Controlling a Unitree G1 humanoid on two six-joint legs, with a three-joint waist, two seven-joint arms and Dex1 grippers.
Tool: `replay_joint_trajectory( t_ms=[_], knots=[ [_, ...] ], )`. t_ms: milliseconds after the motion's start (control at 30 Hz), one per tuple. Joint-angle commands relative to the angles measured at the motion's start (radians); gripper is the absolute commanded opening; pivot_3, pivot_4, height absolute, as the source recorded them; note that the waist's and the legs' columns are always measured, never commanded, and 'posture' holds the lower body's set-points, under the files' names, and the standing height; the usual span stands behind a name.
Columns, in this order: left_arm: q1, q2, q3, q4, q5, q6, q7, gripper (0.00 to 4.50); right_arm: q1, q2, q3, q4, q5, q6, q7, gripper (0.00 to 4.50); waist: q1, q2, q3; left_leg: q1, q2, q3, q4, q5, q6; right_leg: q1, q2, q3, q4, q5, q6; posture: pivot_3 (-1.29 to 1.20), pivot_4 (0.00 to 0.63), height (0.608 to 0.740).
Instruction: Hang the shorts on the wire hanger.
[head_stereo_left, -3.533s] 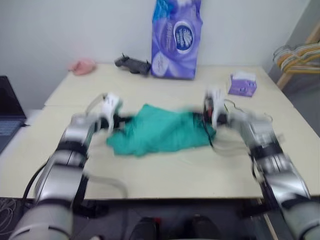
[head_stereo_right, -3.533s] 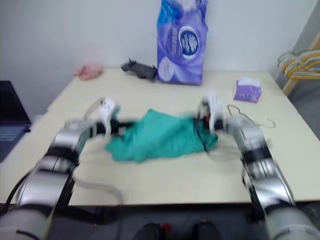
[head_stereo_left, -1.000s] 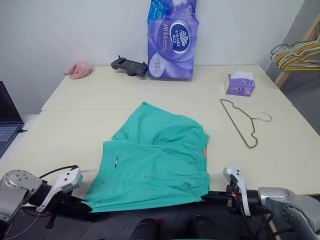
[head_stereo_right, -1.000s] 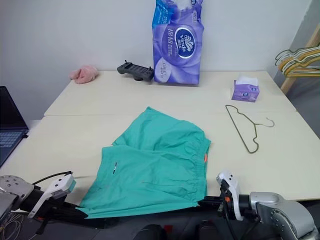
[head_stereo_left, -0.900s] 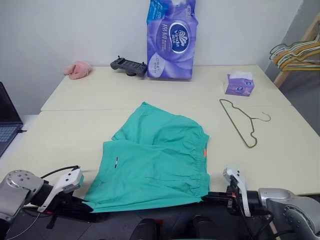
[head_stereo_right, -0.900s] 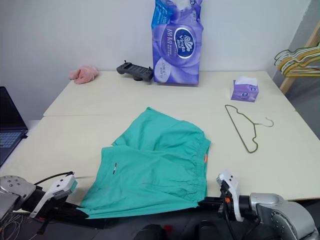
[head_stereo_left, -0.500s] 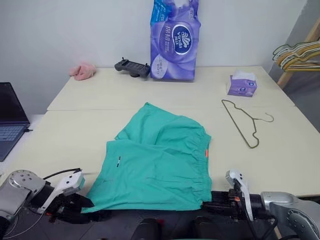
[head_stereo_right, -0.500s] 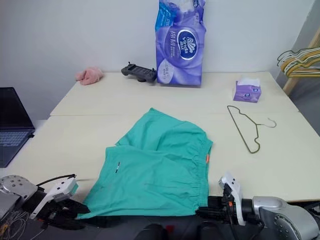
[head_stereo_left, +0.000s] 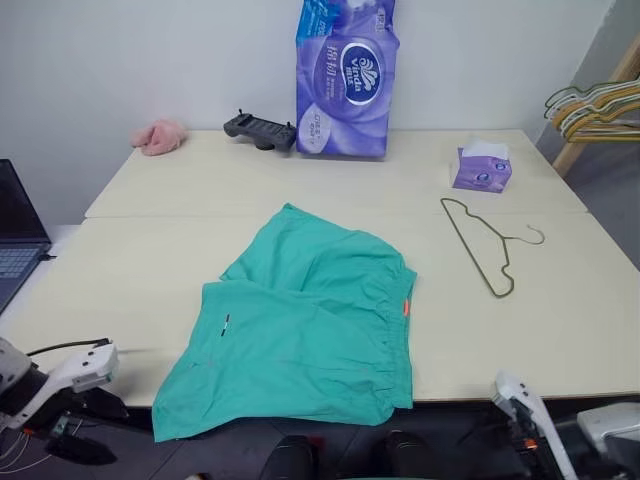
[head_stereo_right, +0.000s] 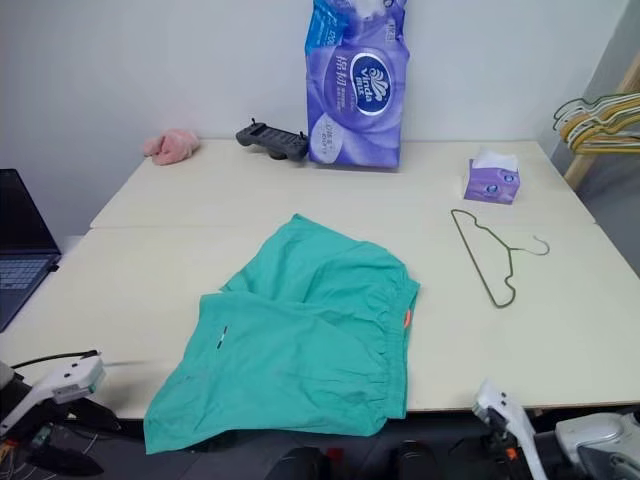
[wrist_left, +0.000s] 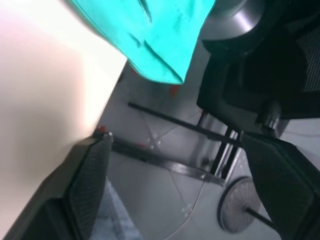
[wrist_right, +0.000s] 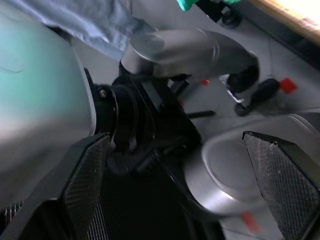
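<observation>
Lying flat on the counter, the shorts sit left of the wire hanger, whose long axis runs front to back; both grippers' jaws stand apart below the near edge, the right gripper nearer the hanger, the left gripper farther.

A big pale counter stands against a plain white wall. The floor beside it is grey. A wooden rack stands at the far right.
</observation>
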Motion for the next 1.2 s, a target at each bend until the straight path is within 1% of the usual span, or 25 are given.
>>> replay_joint_trajectory(
  t_ms=[33, 67, 100, 133, 167, 200, 233, 267, 300, 333, 367, 400, 467, 533, 600, 667, 700, 767, 833, 967, 1067, 1133, 1200],
  knots=[
    [-0.345, -0.105, 0.099, 0.184, -0.028, 0.144, -0.003, 4.34, -0.198, 0.056, -0.068, 0.023, 0.142, 0.048, -0.07, 4.5, 0.022, 0.006, 0.005, 0.0, 0.001, 0.001, 0.0, 0.0, 0.001, -0.001, 0.001, -0.002, 0.0, 0.0, 0.0, 0.01, 0.092, 0.74],
    [-0.444, -0.152, 0.118, 0.232, -0.025, 0.192, 0.007, 4.34, -0.285, 0.094, -0.067, 0.049, 0.168, 0.063, -0.122, 4.5, 0.034, 0.003, 0.007, -0.001, 0.002, 0.004, -0.002, 0.001, 0.001, 0.0, 0.005, -0.003, 0.001, -0.001, -0.001, 0.0, 0.093, 0.74],
    [-0.519, -0.194, 0.14, 0.271, -0.023, 0.229, 0.017, 4.34, -0.362, 0.13, -0.064, 0.074, 0.184, 0.077, -0.17, 4.5, 0.041, -0.002, 0.007, -0.007, 0.004, 0.01, -0.002, 0.001, 0.001, -0.001, 0.009, -0.006, 0.002, -0.004, -0.008, 0.0, 0.093, 0.74],
    [-0.585, -0.238, 0.168, 0.287, -0.036, 0.286, 0.035, 4.34, -0.451, 0.175, -0.057, 0.104, 0.189, 0.09, -0.233, 4.5, 0.042, -0.003, 0.007, -0.012, 0.012, 0.013, -0.003, 0.001, 0.001, -0.001, 0.012, -0.008, 0.001, -0.005, -0.008, 0.0, 0.093, 0.74],
    [-0.624, -0.268, 0.19, 0.281, -0.046, 0.333, 0.03, 4.34, -0.517, 0.207, -0.051, 0.123, 0.196, 0.104, -0.278, 4.5, 0.04, -0.004, 0.006, -0.016, 0.021, 0.016, -0.002, 0.005, -0.006, -0.002, 0.017, -0.008, 0.0, -0.005, -0.008, 0.0, 0.093, 0.74],
    [-0.646, -0.288, 0.207, 0.276, -0.045, 0.365, 0.023, 4.34, -0.561, 0.227, -0.047, 0.136, 0.2, 0.119, -0.308, 4.5, 0.035, -0.004, 0.004, -0.017, 0.023, 0.016, -0.001, 0.02, -0.005, -0.001, 0.02, -0.008, 0.002, -0.002, -0.015, -0.01, 0.093, 0.74],
    [-0.656, -0.305, 0.223, 0.256, -0.046, 0.389, 0.018, 4.34, -0.593, 0.239, -0.042, 0.14, 0.208, 0.131, -0.327, 4.5, 0.023, -0.005, 0.004, -0.017, 0.023, 0.016, -0.001, 0.028, -0.012, 0.003, 0.019, -0.006, 0.005, 0.0, -0.021, -0.01, 0.095, 0.74],
    [-0.659, -0.327, 0.246, 0.217, -0.063, 0.425, 0.022, 4.34, -0.616, 0.251, -0.035, 0.133, 0.217, 0.142, -0.344, 4.5, 0.009, -0.005, 0.003, -0.017, 0.022, 0.019, -0.001, 0.028, -0.012, 0.004, 0.019, -0.004, 0.005, -0.001, -0.023, -0.01, 0.095, 0.74],
    [-0.663, -0.353, 0.275, 0.189, -0.08, 0.454, 0.044, 4.34, -0.631, 0.263, -0.029, 0.126, 0.227, 0.152, -0.361, 4.5, -0.009, -0.006, 0.003, -0.021, 0.021, 0.024, -0.004, 0.027, -0.012, 0.0, 0.02, 0.001, 0.004, -0.004, -0.02, -0.01, 0.095, 0.74],
    [-0.669, -0.384, 0.31, 0.171, -0.095, 0.467, 0.079, 4.34, -0.643, 0.278, -0.024, 0.122, 0.232, 0.157, -0.38, 4.5, -0.015, -0.007, 0.003, -0.024, 0.021, 0.025, -0.003, 0.026, -0.012, -0.002, 0.019, 0.003, 0.005, -0.005, -0.018, -0.02, 0.094, 0.74],
    [-0.678, -0.42, 0.349, 0.17, -0.099, 0.45, 0.14, 4.34, -0.651, 0.295, -0.02, 0.121, 0.226, 0.153, -0.402, 4.5, -0.021, -0.009, 0.003, -0.027, 0.022, 0.024, -0.002, 0.023, -0.01, -0.004, 0.017, 0.004, 0.006, -0.006, -0.019, -0.02, 0.094, 0.74],
    [-0.687, -0.456, 0.384, 0.181, -0.092, 0.421, 0.22, 4.34, -0.658, 0.314, -0.017, 0.124, 0.214, 0.146, -0.428, 4.5, -0.031, -0.009, 0.003, -0.028, 0.023, 0.024, -0.001, 0.021, -0.008, -0.005, 0.016, 0.005, 0.006, -0.007, -0.018, -0.02, 0.096, 0.74],
    [-0.695, -0.539, 0.442, 0.19, -0.051, 0.306, 0.418, 4.34, -0.68, 0.371, 0.006, 0.134, 0.143, 0.098, -0.506, 4.5, -0.042, -0.01, 0.003, -0.034, 0.023, 0.024, 0.0, 0.02, -0.007, -0.009, 0.009, 0.007, 0.005, -0.008, -0.016, -0.02, 0.095, 0.74],
    [-0.658, -0.615, 0.482, 0.108, -0.052, 0.269, 0.518, 4.34, -0.701, 0.433, 0.045, 0.148, 0.033, 0.023, -0.587, 4.5, -0.052, -0.012, 0.002, -0.038, 0.021, 0.026, 0.0, 0.018, -0.005, -0.013, 0.006, 0.008, 0.005, -0.008, -0.016, -0.02, 0.095, 0.74],
    [-0.601, -0.675, 0.495, 0.005, -0.055, 0.267, 0.574, 4.34, -0.714, 0.497, 0.071, 0.175, -0.044, -0.03, -0.652, 4.5, -0.055, -0.012, 0.002, -0.039, 0.019, 0.028, -0.001, 0.018, -0.005, -0.016, 0.004, 0.011, 0.005, -0.007, -0.015, -0.02, 0.096, 0.74],
    [-0.531, -0.738, 0.485, -0.12, -0.044, 0.253, 0.636, 4.34, -0.721, 0.532, 0.134, 0.198, -0.164, -0.126, -0.683, 4.5, -0.056, -0.012, 0.002, -0.038, 0.017, 0.031, -0.001, 0.018, -0.005, -0.016, 0.003, 0.016, 0.005, -0.007, -0.014, -0.02, 0.095, 0.74],
    [-0.503, -0.765, 0.482, -0.172, -0.046, 0.257, 0.663, 4.34, -0.723, 0.547, 0.161, 0.208, -0.212, -0.17, -0.691, 4.5, -0.057, -0.012, 0.002, -0.037, 0.017, 0.032, -0.001, 0.016, -0.002, -0.017, 0.003, 0.018, 0.005, -0.006, -0.012, -0.02, 0.095, 0.74],
    [-0.435, -0.822, 0.46, -0.256, -0.008, 0.209, 0.72, 4.34, -0.724, 0.596, 0.208, 0.241, -0.294, -0.249, -0.717, 4.5, -0.057, -0.012, 0.002, -0.035, 0.017, 0.034, 0.001, 0.016, -0.001, -0.016, 0.003, 0.021, 0.008, -0.004, -0.009, -0.02, 0.096, 0.74],
    [-0.381, -0.863, 0.44, -0.319, 0.008, 0.195, 0.741, 4.34, -0.718, 0.632, 0.241, 0.27, -0.366, -0.325, -0.729, 4.5, -0.058, -0.012, 0.002, -0.032, 0.016, 0.037, 0.003, 0.016, -0.001, -0.016, 0.004, 0.025, 0.012, -0.003, -0.008, -0.03, 0.097, 0.74],
    [-0.337, -0.914, 0.42, -0.36, 0.052, 0.161, 0.8, 4.34, -0.703, 0.689, 0.282, 0.332, -0.456, -0.412, -0.741, 4.5, -0.06, -0.013, 0.003, -0.026, 0.017, 0.041, 0.007, 0.016, -0.002, -0.015, 0.007, 0.029, 0.019, -0.003, -0.008, -0.03, 0.097, 0.74],
    [-0.311, -0.95, 0.403, -0.365, 0.099, 0.122, 0.856, 4.34, -0.69, 0.75, 0.321, 0.387, -0.517, -0.48, -0.751, 4.5, -0.061, -0.013, 0.003, -0.014, 0.019, 0.042, 0.007, 0.017, -0.001, -0.004, 0.008, 0.03, 0.019, -0.005, -0.005, -0.04, 0.096, 0.74],
    [-0.289, -0.967, 0.406, -0.373, 0.118, 0.111, 0.89, 4.34, -0.691, 0.78, 0.334, 0.427, -0.555, -0.521, -0.755, 4.5, -0.063, -0.013, 0.003, -0.013, 0.019, 0.043, 0.006, 0.017, -0.001, -0.004, 0.009, 0.031, 0.019, -0.005, -0.005, -0.04, 0.098, 0.74],
    [-0.263, -0.984, 0.409, -0.385, 0.122, 0.127, 0.919, 4.34, -0.691, 0.802, 0.346, 0.466, -0.584, -0.55, -0.756, 4.5, -0.063, -0.013, 0.003, -0.013, 0.019, 0.044, 0.006, 0.017, -0.001, -0.004, 0.009, 0.032, 0.019, -0.003, -0.008, -0.04, 0.099, 0.74]
  ],
)
